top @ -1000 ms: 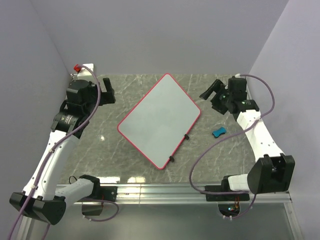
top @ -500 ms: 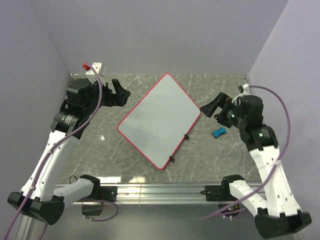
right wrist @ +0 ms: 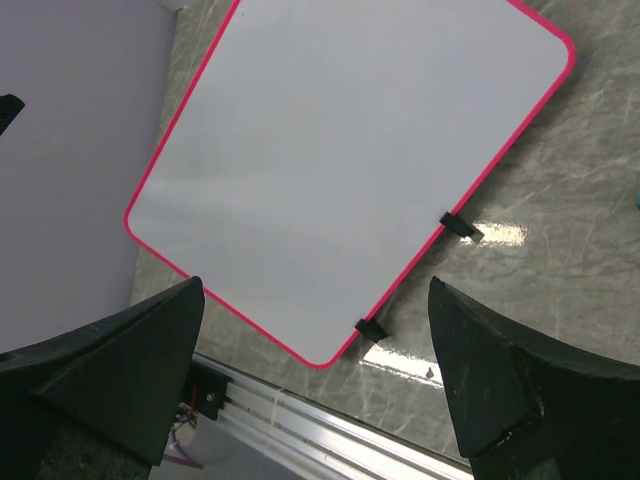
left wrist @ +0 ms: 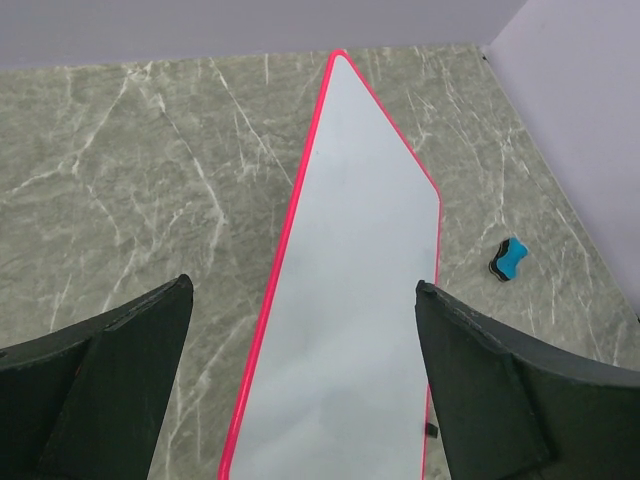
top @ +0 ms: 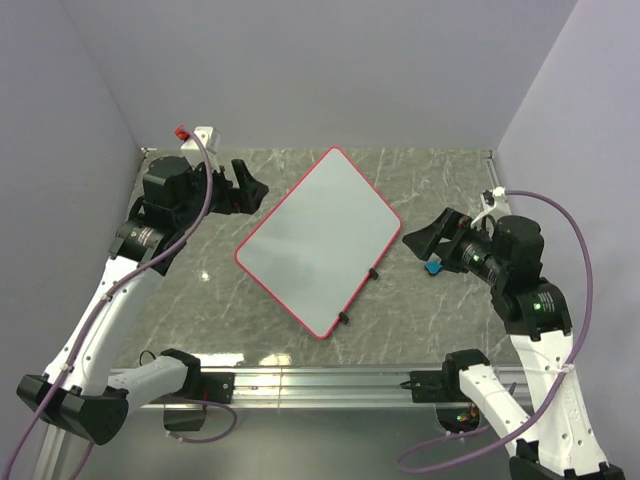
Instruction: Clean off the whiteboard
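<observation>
Three views

Top external view: whiteboard (top: 320, 240) flat on the marble table (top: 200, 285), turned diamond-wise near the centre, far corner close to the back wall (top: 330, 70), near corner short of the aluminium rail (top: 300, 380); bare marble on both flanks. Left gripper (top: 247, 186) beside the upper left edge, clear of it, fingers spread apart, nothing held. Right gripper (top: 425, 238) just off the right corner, likewise spread wide and empty; blue eraser (top: 434, 268) on the table close by, partly hidden behind it.

Left wrist view: left gripper (left wrist: 300, 290) above the board (left wrist: 360, 300), one finger either side of the view. Red-pink frame unbroken, white face blank apart from a faint grey haze. Open marble (left wrist: 130, 180) to the left; eraser (left wrist: 507, 259) well off the right edge.

Right wrist view: right gripper (right wrist: 315, 285) raised, off to the right of the board (right wrist: 340, 150). Corners rounded, two small black feet (right wrist: 458, 226) on the lower right edge, no marks visible
</observation>
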Robot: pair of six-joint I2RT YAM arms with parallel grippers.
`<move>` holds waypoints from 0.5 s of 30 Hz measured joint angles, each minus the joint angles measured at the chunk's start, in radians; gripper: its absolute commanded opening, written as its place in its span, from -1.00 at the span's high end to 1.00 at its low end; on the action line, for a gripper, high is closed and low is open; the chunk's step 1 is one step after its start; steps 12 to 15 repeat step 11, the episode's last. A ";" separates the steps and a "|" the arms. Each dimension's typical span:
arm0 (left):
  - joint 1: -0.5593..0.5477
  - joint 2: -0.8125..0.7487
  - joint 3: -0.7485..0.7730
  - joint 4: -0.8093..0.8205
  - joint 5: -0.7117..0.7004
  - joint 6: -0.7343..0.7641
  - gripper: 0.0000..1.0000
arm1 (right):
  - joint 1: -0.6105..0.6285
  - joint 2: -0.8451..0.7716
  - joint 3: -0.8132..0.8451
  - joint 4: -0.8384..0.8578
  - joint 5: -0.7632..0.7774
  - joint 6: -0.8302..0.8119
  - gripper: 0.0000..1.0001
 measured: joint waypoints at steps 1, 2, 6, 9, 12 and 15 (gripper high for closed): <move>-0.005 0.002 0.000 0.000 0.000 0.000 -0.94 | 0.000 -0.013 -0.010 0.008 0.000 0.000 -1.00; -0.010 0.003 0.000 0.000 -0.001 0.001 -0.94 | 0.000 -0.024 -0.018 0.013 0.000 0.001 -0.99; -0.026 0.004 0.000 0.000 -0.008 0.004 -0.94 | 0.000 -0.061 -0.037 0.024 0.019 0.003 -0.99; -0.031 0.004 0.000 0.000 -0.014 0.005 -0.94 | 0.000 -0.072 -0.036 0.032 0.041 0.002 -0.99; -0.032 0.004 0.000 0.000 -0.018 0.008 -0.96 | 0.000 -0.068 -0.036 0.031 0.062 0.002 -0.99; -0.032 0.004 0.000 0.000 -0.018 0.008 -0.96 | 0.000 -0.068 -0.036 0.031 0.062 0.002 -0.99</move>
